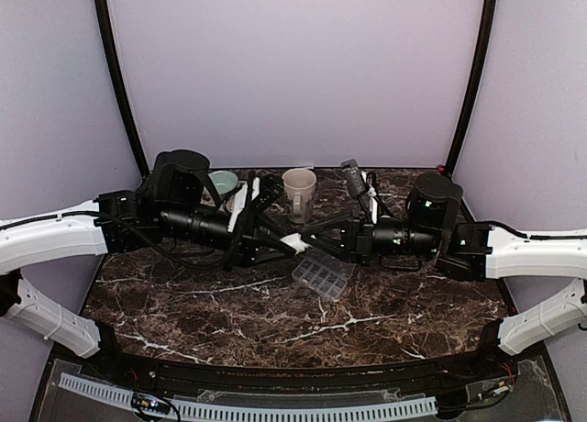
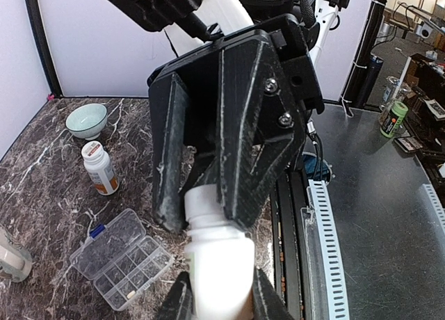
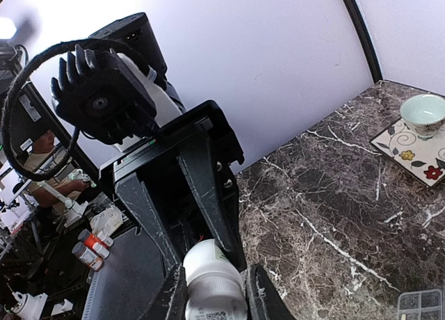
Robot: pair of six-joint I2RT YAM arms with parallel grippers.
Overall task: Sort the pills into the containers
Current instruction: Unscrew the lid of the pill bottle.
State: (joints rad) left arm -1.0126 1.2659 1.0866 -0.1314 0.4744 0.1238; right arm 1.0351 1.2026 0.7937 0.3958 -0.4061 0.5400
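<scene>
A white pill bottle (image 1: 295, 242) hangs above the table between my two grippers. My left gripper (image 2: 221, 292) is shut on the bottle's body (image 2: 219, 261). My right gripper (image 3: 215, 292) is shut on its cap end (image 3: 214, 282), and the right fingers (image 2: 243, 160) close round the cap in the left wrist view. The clear pill organizer (image 1: 321, 275) lies open on the marble just below and right of the bottle. In the left wrist view it (image 2: 122, 259) has one small pale pill in a near compartment. The bottle's contents are hidden.
A cream mug (image 1: 299, 189) and a pale green bowl (image 1: 223, 182) stand at the back. A second pill bottle with an orange label (image 2: 99, 168) stands near a bowl (image 2: 87, 118). Another bowl (image 3: 424, 111) rests on a flowered tile (image 3: 417, 149).
</scene>
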